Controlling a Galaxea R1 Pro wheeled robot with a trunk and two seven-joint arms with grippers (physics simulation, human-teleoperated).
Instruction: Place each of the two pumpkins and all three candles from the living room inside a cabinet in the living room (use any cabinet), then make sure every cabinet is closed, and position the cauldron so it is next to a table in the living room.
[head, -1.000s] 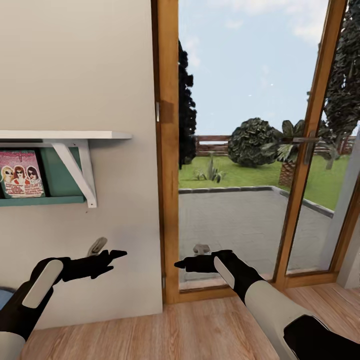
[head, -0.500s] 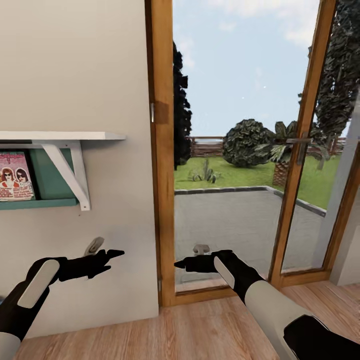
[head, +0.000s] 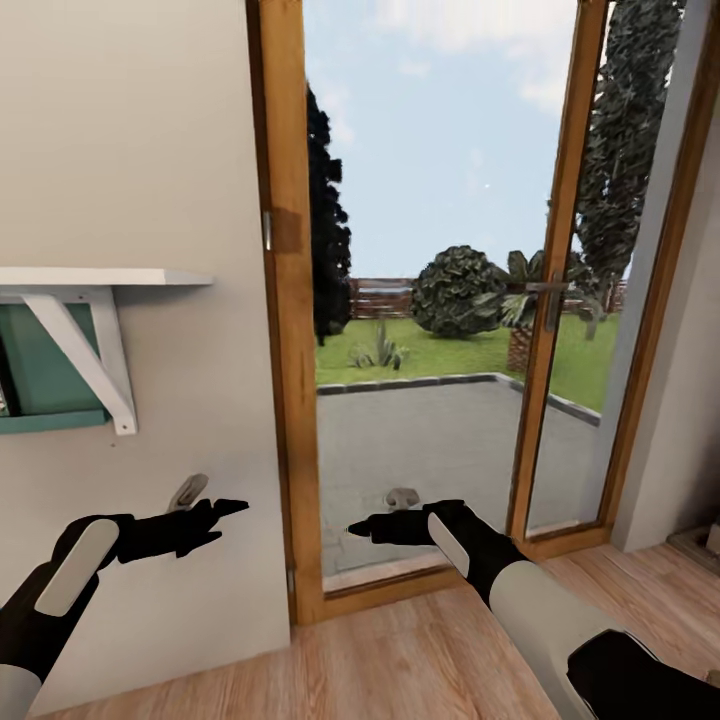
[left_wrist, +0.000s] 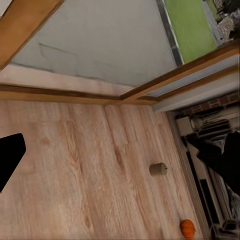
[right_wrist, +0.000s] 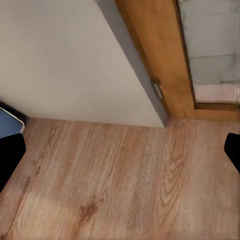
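The robot is judged to be on its way through the room, searching for the things to be collected; no pumpkin or candle is held yet, so the gathering step is not begun. In the head view, going from left to right, a white shelf (head: 100, 277) on a bracket is seen on the pale wall (head: 150, 130), with a teal box (head: 40, 375) under it. Below it the left hand (head: 225, 510) is held forward with nothing in it, and its fingers stand wide apart. Next comes the wooden door frame (head: 285, 330) and the glass door (head: 420, 300), through which a paved terrace and a garden are seen. In front of the glass the right hand (head: 362, 527) is also held out with nothing in it, and its fingers stand wide apart too. What is missing from the head view is given by the left wrist view: on the wooden floor (left_wrist: 75, 170), near the fireplace, a candle (left_wrist: 158, 169) is lying or standing alone, and a pumpkin (left_wrist: 187, 228) rests well apart from it. In the right wrist view the bare floor boards, the wall foot and the frame corner are seen. For the next move, the base should probably be turned toward these two things and brought near, so that one hand can be lowered over the candle.
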